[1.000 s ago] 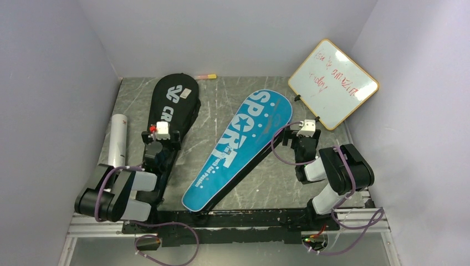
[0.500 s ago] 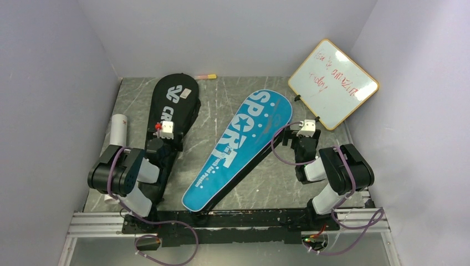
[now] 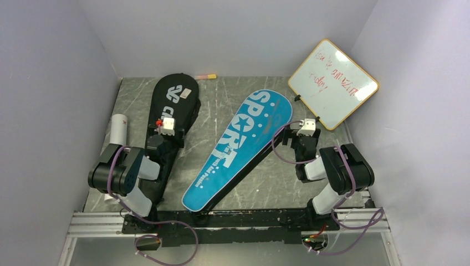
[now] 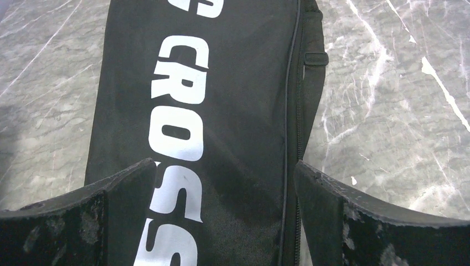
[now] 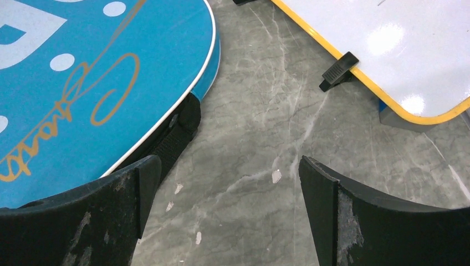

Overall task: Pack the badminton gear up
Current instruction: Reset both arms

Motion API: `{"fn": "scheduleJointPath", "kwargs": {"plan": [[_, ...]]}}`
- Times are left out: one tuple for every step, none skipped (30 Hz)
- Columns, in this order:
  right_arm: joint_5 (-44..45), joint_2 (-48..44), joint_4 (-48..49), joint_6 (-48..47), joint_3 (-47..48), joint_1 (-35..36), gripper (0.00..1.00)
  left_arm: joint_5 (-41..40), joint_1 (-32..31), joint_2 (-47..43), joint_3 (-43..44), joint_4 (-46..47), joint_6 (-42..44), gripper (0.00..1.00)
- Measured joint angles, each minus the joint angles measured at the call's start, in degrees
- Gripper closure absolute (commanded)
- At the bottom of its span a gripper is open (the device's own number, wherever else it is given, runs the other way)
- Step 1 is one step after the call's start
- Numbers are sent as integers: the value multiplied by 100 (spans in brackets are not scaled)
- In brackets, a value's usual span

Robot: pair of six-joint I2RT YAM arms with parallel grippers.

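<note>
A black racket bag (image 3: 173, 105) with white letters lies at the left; it fills the left wrist view (image 4: 221, 100). A blue racket bag (image 3: 244, 144) with white "SPORT" letters lies diagonally in the middle; its edge shows in the right wrist view (image 5: 83, 83). My left gripper (image 3: 166, 126) is open and empty just above the black bag's narrow part, its jaws spread over the fabric (image 4: 224, 183). My right gripper (image 3: 305, 128) is open and empty over bare table (image 5: 227, 183) right of the blue bag. No rackets or shuttlecocks are in view.
A long white tube (image 3: 117, 138) lies at the left wall. An orange-rimmed whiteboard (image 3: 333, 83) with red writing leans at the back right, also in the right wrist view (image 5: 388, 44). A small pink and yellow marker (image 3: 205, 76) lies at the back wall.
My left arm has shifted a little and its gripper has moved slightly to the right over the black bag. The right arm and both bags have not moved.
</note>
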Motion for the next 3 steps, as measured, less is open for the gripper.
{"fn": "scheduleJointPath", "kwargs": {"plan": [[-63,0,-68,24,39,-33,0,2,0,0,0,0,-2,3],[-85,0,-98,31,63,-55,0,2,0,0,0,0,0,3],[-109,0,-118,37,85,-79,0,2,0,0,0,0,-2,3]]}}
